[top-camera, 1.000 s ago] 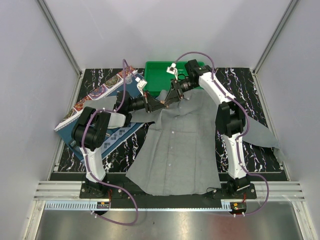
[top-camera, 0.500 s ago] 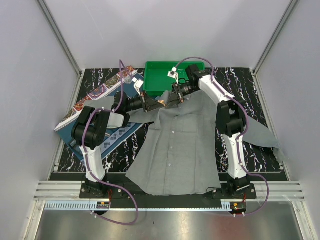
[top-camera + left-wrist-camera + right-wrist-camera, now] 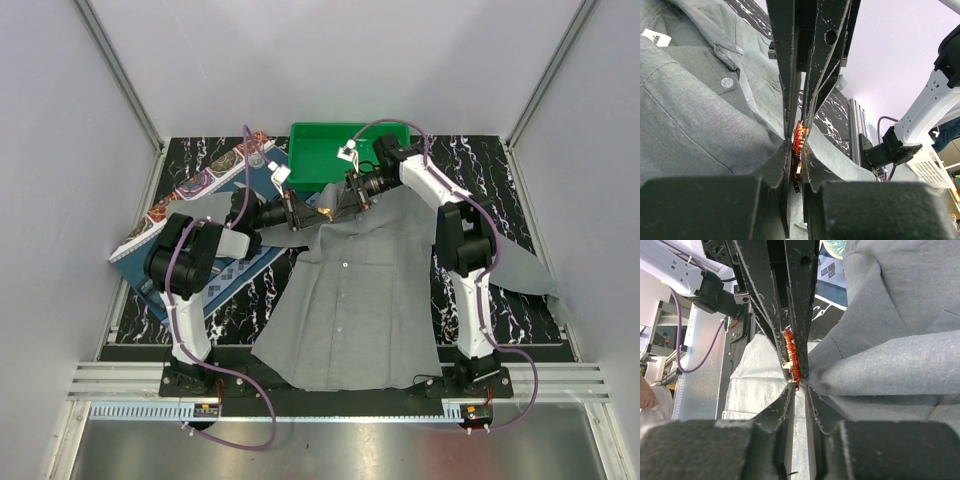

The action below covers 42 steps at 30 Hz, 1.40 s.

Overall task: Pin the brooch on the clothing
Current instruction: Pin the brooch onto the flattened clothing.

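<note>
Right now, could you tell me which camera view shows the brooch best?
The right wrist view: the brooch appears close up as a red-orange strip, edge-on, beside the clothing. The left wrist shows it similarly but partly hidden; the top view barely resolves it.

Enclosure: plain pale grey walls at left (image 3: 60, 200), back (image 3: 330, 60) and right (image 3: 600, 200), evenly lit. Aluminium corner posts, two, at far left (image 3: 120, 75) and far right (image 3: 548, 72). Tabletop (image 3: 470, 160): black with white marble veining. Near edge: ribbed aluminium rail (image 3: 100, 375); brushed metal shelf (image 3: 330, 445) below.
</note>
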Tool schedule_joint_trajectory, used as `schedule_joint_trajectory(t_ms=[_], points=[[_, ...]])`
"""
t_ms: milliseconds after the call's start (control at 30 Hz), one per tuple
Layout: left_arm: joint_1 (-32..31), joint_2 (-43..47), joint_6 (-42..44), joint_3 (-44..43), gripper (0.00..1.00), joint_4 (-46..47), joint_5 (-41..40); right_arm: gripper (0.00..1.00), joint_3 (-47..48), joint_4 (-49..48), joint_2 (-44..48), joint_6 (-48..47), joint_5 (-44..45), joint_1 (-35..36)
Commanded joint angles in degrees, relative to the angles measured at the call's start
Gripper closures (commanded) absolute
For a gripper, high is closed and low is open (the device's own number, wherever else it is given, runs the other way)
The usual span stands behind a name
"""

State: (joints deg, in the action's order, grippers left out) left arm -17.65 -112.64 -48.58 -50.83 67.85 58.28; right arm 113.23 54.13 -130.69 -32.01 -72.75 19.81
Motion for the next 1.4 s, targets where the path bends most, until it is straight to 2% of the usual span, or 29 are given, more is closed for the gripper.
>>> schedule_joint_trajectory(t_ms=[0, 33, 167, 233, 400, 467, 600, 667, 800, 1000, 1033, 1100, 1200, 1267, 1367], points=[[-1.42, 1.63, -0.12, 1.34, 1.00, 6.68, 0.95, 0.95, -3.27, -1.48, 5.27, -3.06, -0.11, 0.58], [-1.86, 1.81, -0.03, 2.39, 1.00, 6.94, 1.04, 1.00, -3.80, -1.48, 5.45, -3.06, -0.28, 0.66], [-2.30, 2.78, -0.55, 5.47, 0.99, 8.43, 0.17, 1.00, -7.83, -1.48, 7.55, -3.32, 1.11, 0.75], [-2.39, 3.04, -0.90, 7.75, 0.96, 9.31, 0.34, 1.00, -9.86, -1.57, 8.70, -3.59, 1.56, 0.67], [-2.39, 0.68, -3.27, 11.44, 1.00, 11.85, -0.27, 1.00, -15.84, -1.66, 10.10, -4.99, 1.03, 1.37], [-2.56, 0.14, -4.77, 11.80, 1.00, 11.77, -1.15, 0.76, -18.64, -2.44, 10.63, -5.96, 1.03, 1.54], [-3.53, -0.48, -5.13, 12.42, 1.00, 10.99, -1.32, 0.71, -22.26, -4.64, 10.72, -5.43, 1.65, 1.46], [-3.79, -1.18, -5.03, 12.42, 1.00, 9.32, -1.59, 0.61, -22.53, -7.27, 9.76, -0.97, 1.39, 1.19], [-3.80, -3.11, -5.30, 11.20, 0.98, 7.21, -0.81, 0.54, -22.52, -9.12, 7.91, 4.31, -1.95, -0.04], [-4.50, -2.50, -0.47, 11.10, 0.94, -4.91, -2.64, 0.53, -27.53, -21.86, 8.44, 15.82, 0.59, -0.21], [-4.59, -2.50, -0.12, 11.45, 0.90, -5.01, -3.08, 0.53, -27.97, -22.39, 8.35, 16.19, 1.03, -0.21], [-4.67, -3.19, -0.73, 12.76, 0.90, -2.74, -2.48, 0.56, -28.85, -22.93, 7.83, 15.67, 1.38, 0.14], [-4.94, -5.56, -4.67, 13.91, 0.86, 8.40, 0.15, 0.59, -31.48, -27.13, 8.09, 17.58, 1.82, 0.66], [-5.20, -6.88, -5.82, 13.30, 0.86, 12.12, 1.74, 0.63, -32.72, -30.38, 8.09, 18.12, 0.95, 0.75], [-5.20, -8.73, -9.42, 12.86, 0.89, 17.74, 2.36, 0.64, -33.68, -31.54, 7.91, 16.99, 0.07, 1.28]])
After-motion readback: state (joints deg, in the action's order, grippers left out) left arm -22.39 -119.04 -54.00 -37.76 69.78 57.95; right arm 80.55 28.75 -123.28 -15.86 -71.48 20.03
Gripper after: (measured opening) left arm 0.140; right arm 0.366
